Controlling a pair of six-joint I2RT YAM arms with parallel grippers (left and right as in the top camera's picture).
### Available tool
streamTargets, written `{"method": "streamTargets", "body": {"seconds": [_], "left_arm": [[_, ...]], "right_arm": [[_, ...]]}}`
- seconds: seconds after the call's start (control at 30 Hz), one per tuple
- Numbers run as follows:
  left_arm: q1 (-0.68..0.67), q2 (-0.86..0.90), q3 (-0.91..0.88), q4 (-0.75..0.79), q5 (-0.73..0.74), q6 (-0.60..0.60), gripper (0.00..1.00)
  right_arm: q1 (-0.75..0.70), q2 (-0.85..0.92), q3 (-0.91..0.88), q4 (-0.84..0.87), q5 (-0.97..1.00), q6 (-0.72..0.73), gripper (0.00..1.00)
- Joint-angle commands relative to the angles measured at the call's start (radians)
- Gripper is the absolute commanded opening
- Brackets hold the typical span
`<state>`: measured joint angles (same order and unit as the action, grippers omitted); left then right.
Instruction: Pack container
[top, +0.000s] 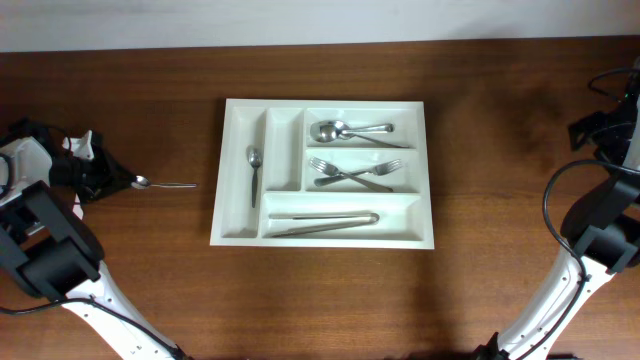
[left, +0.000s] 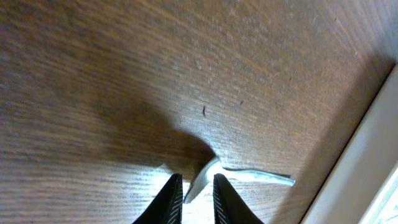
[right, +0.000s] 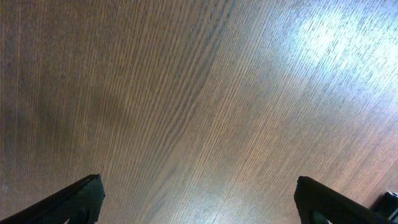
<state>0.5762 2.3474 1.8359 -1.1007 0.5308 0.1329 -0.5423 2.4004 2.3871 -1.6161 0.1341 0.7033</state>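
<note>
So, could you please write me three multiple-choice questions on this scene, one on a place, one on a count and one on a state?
1. Where is the spoon that the left fingers reach for?
A) inside the tray
B) left of the tray
C) right of the tray

2. How many forks lie in the tray?
A) two
B) none
C) five

3. How do the right fingers stand?
A) shut on a fork
B) shut on nothing
C) wide open

Answers: 1 B, the overhead view shows it beside the tray's left wall. 2 A, they lie crossed in one compartment. 3 C, only bare table shows between them.
</note>
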Motion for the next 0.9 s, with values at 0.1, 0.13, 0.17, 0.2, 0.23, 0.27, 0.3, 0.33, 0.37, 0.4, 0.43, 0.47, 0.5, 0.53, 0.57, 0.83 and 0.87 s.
{"method": "streamTargets", "body": {"seconds": [0.1, 0.13, 0.17, 0.2, 0.23, 0.27, 0.3, 0.33, 0.37, 0.4, 0.43, 0.47, 0.5, 0.53, 0.57, 0.83, 0.87], "left_arm": [[0.003, 0.010, -0.005, -0.029, -0.008, 0.042, 0.19], [0.003, 0.010, -0.005, -0.030, -0.008, 0.042, 0.18], [0.003, 0.011, -0.005, -0.032, -0.008, 0.042, 0.18], [0.003, 0.011, -0.005, -0.033, -0.008, 0.042, 0.18], [0.003, 0.011, -0.006, -0.033, -0.008, 0.042, 0.18], [0.003, 0.012, -0.006, -0.032, -0.008, 0.042, 0.18], [0.003, 0.013, -0.006, -0.032, -0.008, 0.042, 0.18], [0.003, 0.015, -0.006, -0.032, -0.008, 0.042, 0.18], [0.003, 0.017, -0.006, -0.032, -0.008, 0.042, 0.18], [0.003, 0.022, -0.006, -0.032, -0.008, 0.042, 0.18], [0.003, 0.027, -0.006, -0.033, -0.008, 0.042, 0.18], [0.003, 0.034, -0.006, -0.033, -0.008, 0.042, 0.18], [0.003, 0.043, -0.006, -0.033, -0.007, 0.042, 0.18], [0.003, 0.056, -0.006, -0.034, -0.007, 0.042, 0.18], [0.003, 0.063, -0.006, -0.034, -0.006, 0.042, 0.18], [0.003, 0.084, -0.006, -0.020, -0.003, 0.057, 0.18], [0.003, 0.084, -0.006, -0.020, -0.003, 0.057, 0.18]], "right_arm": [[0.004, -0.042, 0.007, 0.000, 0.009, 0.000, 0.99], [0.004, -0.042, 0.007, 0.000, 0.009, 0.000, 0.99], [0.004, -0.042, 0.007, 0.000, 0.009, 0.000, 0.99], [0.004, -0.042, 0.007, 0.000, 0.009, 0.000, 0.99], [0.004, -0.042, 0.007, 0.000, 0.009, 0.000, 0.99], [0.004, -0.042, 0.007, 0.001, 0.009, 0.000, 0.99], [0.004, -0.042, 0.007, 0.000, 0.009, 0.000, 0.99], [0.004, -0.042, 0.007, 0.000, 0.009, 0.000, 0.99], [0.004, -0.042, 0.007, 0.000, 0.009, 0.000, 0.99], [0.004, -0.042, 0.007, 0.001, 0.009, 0.000, 0.99], [0.004, -0.042, 0.007, 0.000, 0.009, 0.000, 0.99], [0.004, -0.042, 0.007, 0.000, 0.009, 0.000, 0.99], [0.004, -0.042, 0.007, 0.001, 0.009, 0.000, 0.99], [0.004, -0.042, 0.007, 0.001, 0.009, 0.000, 0.99], [0.004, -0.042, 0.007, 0.000, 0.009, 0.000, 0.99], [0.004, -0.042, 0.007, 0.000, 0.010, 0.000, 0.99], [0.004, -0.042, 0.007, 0.001, 0.009, 0.000, 0.99]]}}
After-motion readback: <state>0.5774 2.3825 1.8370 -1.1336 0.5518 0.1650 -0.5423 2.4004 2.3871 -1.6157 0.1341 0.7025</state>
